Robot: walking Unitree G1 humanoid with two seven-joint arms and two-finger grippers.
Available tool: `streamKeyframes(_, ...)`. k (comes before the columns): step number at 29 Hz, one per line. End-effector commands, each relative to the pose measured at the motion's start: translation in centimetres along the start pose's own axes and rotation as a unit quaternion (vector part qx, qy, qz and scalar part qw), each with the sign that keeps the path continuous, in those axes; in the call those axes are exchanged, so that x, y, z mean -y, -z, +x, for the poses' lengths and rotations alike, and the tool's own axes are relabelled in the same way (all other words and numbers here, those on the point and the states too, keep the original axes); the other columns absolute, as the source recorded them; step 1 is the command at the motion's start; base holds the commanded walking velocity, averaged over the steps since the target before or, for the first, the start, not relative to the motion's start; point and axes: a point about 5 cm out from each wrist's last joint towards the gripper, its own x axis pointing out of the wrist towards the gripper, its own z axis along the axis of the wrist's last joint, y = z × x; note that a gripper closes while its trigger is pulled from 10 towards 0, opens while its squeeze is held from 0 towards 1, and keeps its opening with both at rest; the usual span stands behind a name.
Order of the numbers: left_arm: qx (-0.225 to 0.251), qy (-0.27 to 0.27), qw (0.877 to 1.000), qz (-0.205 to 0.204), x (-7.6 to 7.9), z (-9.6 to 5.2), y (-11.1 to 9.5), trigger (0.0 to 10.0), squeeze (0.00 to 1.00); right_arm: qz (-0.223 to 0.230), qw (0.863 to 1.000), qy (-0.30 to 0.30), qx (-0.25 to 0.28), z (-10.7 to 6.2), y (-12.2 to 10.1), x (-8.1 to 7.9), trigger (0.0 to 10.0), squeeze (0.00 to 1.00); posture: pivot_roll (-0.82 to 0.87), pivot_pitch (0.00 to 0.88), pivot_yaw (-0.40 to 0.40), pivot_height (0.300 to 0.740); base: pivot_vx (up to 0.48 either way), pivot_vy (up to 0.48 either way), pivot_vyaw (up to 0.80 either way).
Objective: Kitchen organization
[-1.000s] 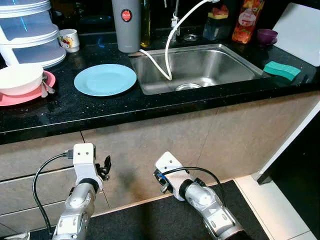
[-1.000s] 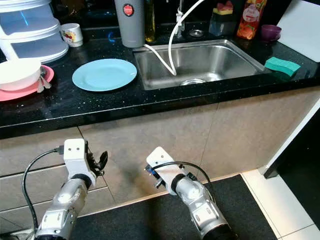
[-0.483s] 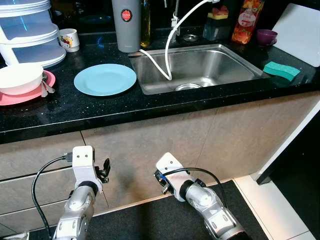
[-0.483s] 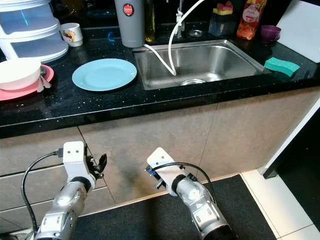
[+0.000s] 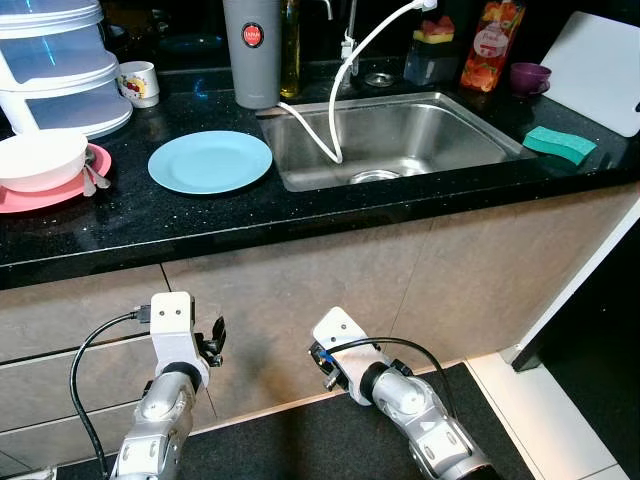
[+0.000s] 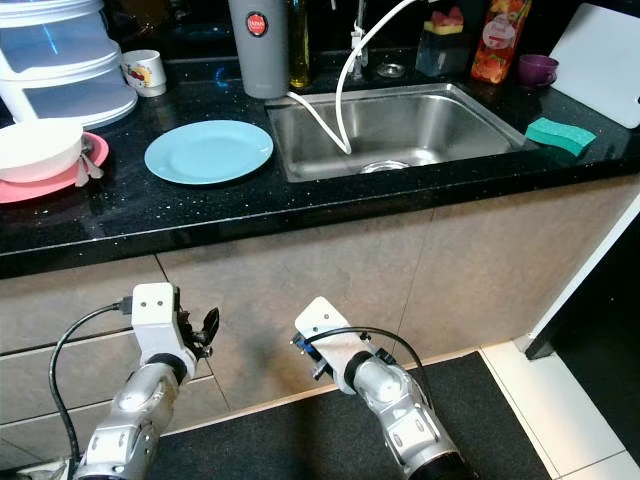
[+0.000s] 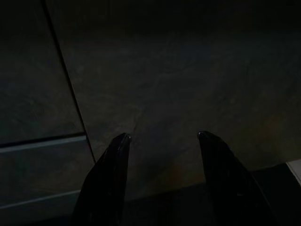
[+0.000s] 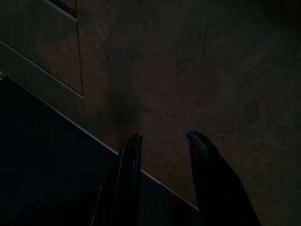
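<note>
Kitchen counter seen from the robot's head; both arms hang low before the tan cabinet front [image 5: 330, 270], beneath the black countertop [image 5: 200, 220]. Left gripper [image 7: 162, 136]: fingers spread, nothing between them, pointed at the cabinet panel beside a drawer seam [image 7: 66, 84]. Right gripper [image 8: 162, 135]: fingers parted with a narrower gap, empty, aimed at the same cabinet front where it meets the dark floor mat [image 5: 320, 440]. Well above and ahead of the left gripper: light blue plate [image 5: 210, 160], lying flat on the countertop; farther to that gripper's left, white bowl [image 5: 40, 155] on a pink plate [image 5: 45, 192]. Above the right gripper: steel sink [image 5: 400, 135] with a white hose [image 5: 335, 100] hanging into it; to its right, a green sponge [image 5: 560, 143] near the counter edge.
</note>
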Motion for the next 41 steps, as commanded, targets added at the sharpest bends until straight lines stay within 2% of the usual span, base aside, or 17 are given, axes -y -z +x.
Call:
streamKeyframes(1,-0.008,0.001,1.000,0.002,0.10,0.01,0.54,10.0,0.00,0.005,1.000,0.002,0.000,-0.14,0.29,-0.04,10.0,0.00,-0.09,0.031,0.026,0.740,0.000,0.000,0.00)
streamKeyframes(20,-0.009,-0.003,1.000,-0.001,-0.53,-0.09,0.67,10.0,0.00,0.004,1.000,0.001,0.002,-0.02,0.14,-0.15,10.0,0.00,-0.09,0.042,0.033,0.740,0.000,0.000,0.00)
streamKeyframes(41,-0.008,-0.001,1.000,0.000,-0.46,0.26,0.53,10.0,0.00,0.004,1.000,0.002,0.002,0.11,0.05,0.01,10.0,0.00,-0.09,0.047,0.034,0.740,0.000,0.000,0.00)
